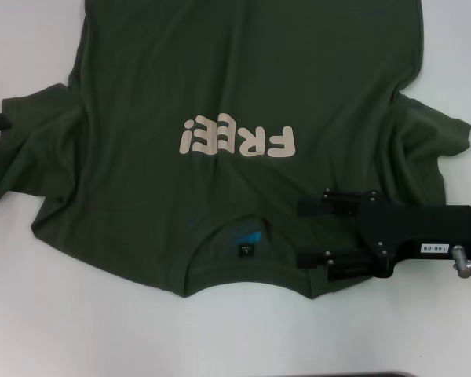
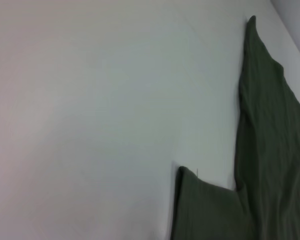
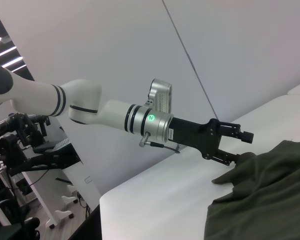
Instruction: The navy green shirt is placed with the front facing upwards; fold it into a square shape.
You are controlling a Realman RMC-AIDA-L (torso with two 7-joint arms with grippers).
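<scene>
The navy green shirt [image 1: 243, 102] lies on the table [image 1: 78, 330], its collar [image 1: 247, 236] nearest the robot.

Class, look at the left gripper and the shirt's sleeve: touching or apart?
Touching. The right wrist view shows the left gripper with its lower finger against the raised sleeve tip of the shirt.

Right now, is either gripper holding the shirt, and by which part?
Nothing. The left gripper is open at a sleeve edge of the shirt, the right gripper open above a shoulder.
</scene>
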